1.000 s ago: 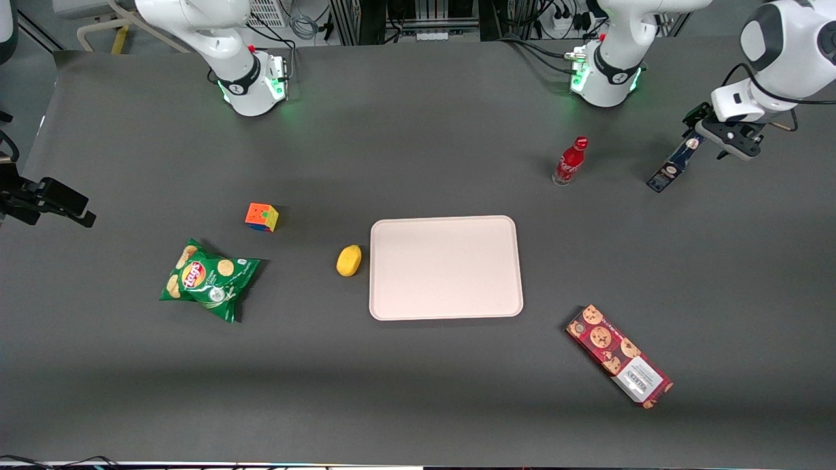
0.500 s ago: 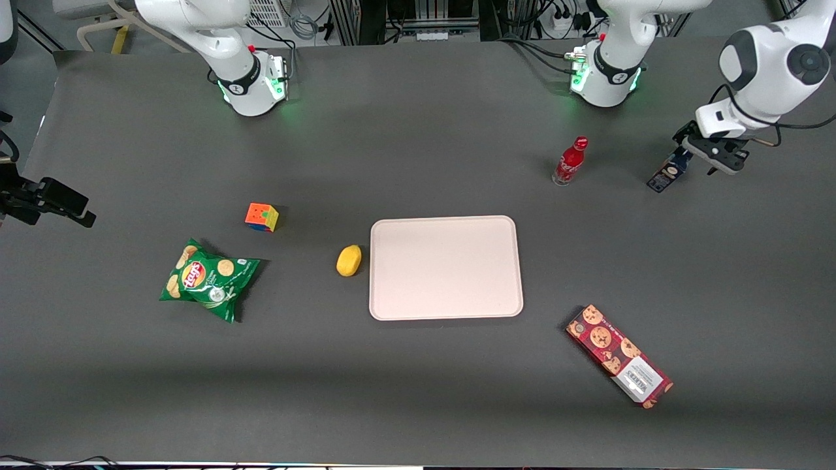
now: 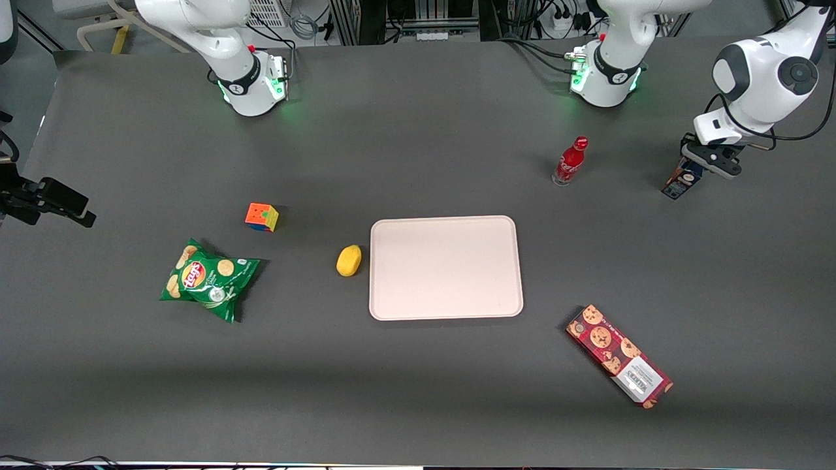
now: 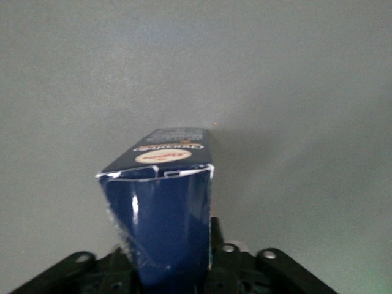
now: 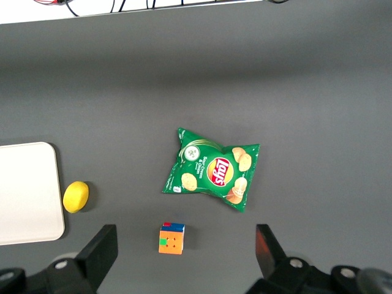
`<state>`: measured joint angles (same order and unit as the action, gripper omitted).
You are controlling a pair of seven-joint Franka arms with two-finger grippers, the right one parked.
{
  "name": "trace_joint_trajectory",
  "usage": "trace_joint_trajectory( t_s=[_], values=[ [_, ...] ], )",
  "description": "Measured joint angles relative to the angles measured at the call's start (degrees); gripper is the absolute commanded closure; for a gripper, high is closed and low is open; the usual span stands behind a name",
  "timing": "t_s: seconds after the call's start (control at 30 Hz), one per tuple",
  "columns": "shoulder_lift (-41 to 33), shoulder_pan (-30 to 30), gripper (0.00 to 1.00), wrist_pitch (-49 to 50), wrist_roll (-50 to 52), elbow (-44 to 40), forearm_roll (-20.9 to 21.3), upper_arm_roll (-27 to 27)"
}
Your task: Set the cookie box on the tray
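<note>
Currently my end effector pinches the cookie box at the working arm's end of the tabletop, well apart from the tray. Grasp complete; transfer and placement remain.

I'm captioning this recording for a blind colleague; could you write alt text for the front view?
The working arm's hand grips the navy cookie box near the working arm's end of the table, off the bare pinkish tray at the table's middle. A red bottle stands beside the box.
</note>
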<state>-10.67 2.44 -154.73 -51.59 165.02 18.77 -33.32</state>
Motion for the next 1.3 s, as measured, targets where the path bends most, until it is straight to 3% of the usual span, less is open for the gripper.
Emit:
trace_joint_trajectory(
  t_s=[0.37, 0.5, 0.63, 0.73, 1.0, 1.3],
  values=[
    [-2.19, 0.01, 1.0, 11.41, 0.26, -6.84, -0.47, -0.27],
    [-4.94, 0.0, 1.0, 18.73, 0.4, -11.91, -3.98, 1.44],
    [-6.93, 0.01, 1.0, 27.84, 1.34, -19.37, -10.81, 6.54],
    [-7.32, 0.06, 1.0, 35.45, 5.58, -26.58, -13.46, 10.87],
    [-5.46, 0.42, 1.0, 53.71, 24.27, -47.34, -14.3, 22.62],
    [4.91, 0.73, 1.0, 69.76, 48.32, -71.57, -16.65, 36.32]
  ],
)
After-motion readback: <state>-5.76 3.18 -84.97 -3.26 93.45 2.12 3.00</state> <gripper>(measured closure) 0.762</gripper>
